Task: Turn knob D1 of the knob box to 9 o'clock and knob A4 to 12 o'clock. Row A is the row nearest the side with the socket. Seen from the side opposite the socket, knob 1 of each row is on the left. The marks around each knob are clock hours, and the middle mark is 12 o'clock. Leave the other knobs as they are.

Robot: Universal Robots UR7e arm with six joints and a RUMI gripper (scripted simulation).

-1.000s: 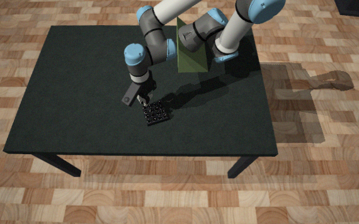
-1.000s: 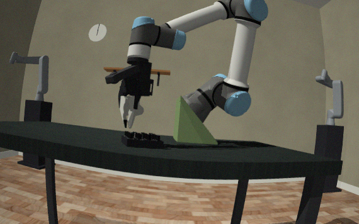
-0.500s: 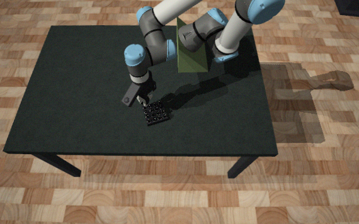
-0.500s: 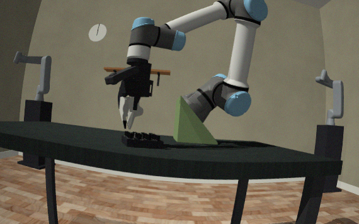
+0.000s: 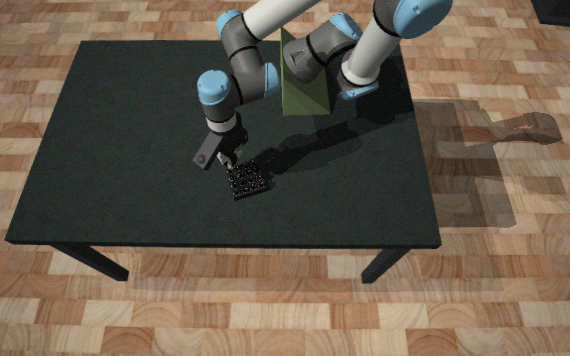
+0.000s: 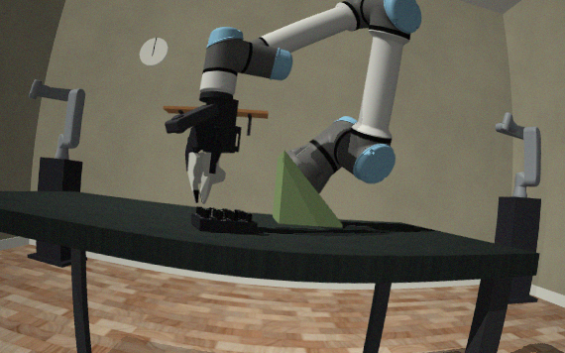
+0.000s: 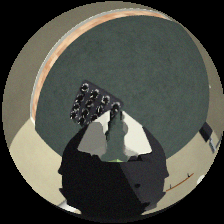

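The black knob box [image 5: 252, 194] [image 6: 224, 226] [image 7: 102, 90] lies on the table with its rows of small black knobs upward. Its socket, the hour marks and the knob pointers are too small or dark to read, so I cannot tell the knobs' settings or which row is A. My gripper [image 5: 228, 166] [image 6: 199, 200] [image 7: 115, 111] points down with its fingertips a narrow gap apart and nothing between them. It hangs slightly above one corner of the box, by a corner knob [image 7: 116, 105]. The fingers hide part of the box in the wrist view.
The box lies on the dark table [image 5: 134, 200] [image 6: 133, 233]. A green wedge-shaped stand [image 5: 304, 102] [image 6: 298, 208] rises beside the arm's base, to the right of the box in the exterior view. The arm's shadow falls across the table beside the box.
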